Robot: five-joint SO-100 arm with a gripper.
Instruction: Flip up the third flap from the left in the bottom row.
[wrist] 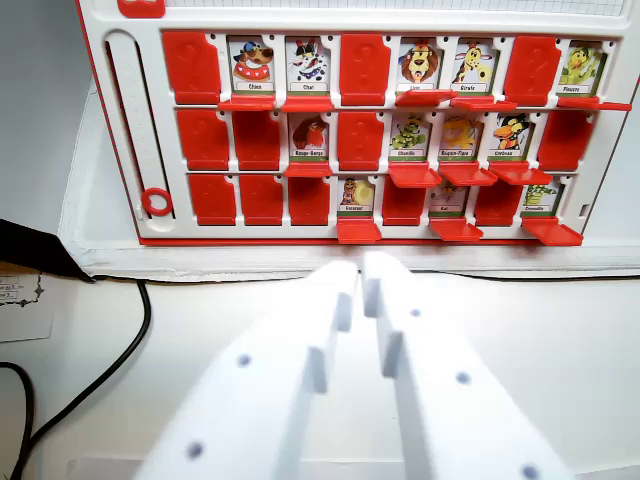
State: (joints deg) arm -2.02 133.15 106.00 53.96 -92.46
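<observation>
Your tool (pixel 361 268) sits low in the wrist view, its two white fingers drawn almost together with only a thin slit between the tips, holding nothing. It hovers above the white table (pixel 520 330), just short of the near edge of the red and white game board (pixel 120 150).

In the bottom row, count from the wrist view's left: the third flap (pixel 308 200) is a plain red panel, next to the first open picture card (pixel 357 195), whose tab juts toward you. I cannot tell from this angle exactly how the target flap is hinged.

The relation that matters: the flap lies ahead of the tips and a little toward the wrist view's left. Your tips line up more with the open card than with the target. So I judge you need a small shift left before reaching forward, otherwise you meet the neighbouring tab. The row runs across the view, side to side, so approach square to it.
</observation>
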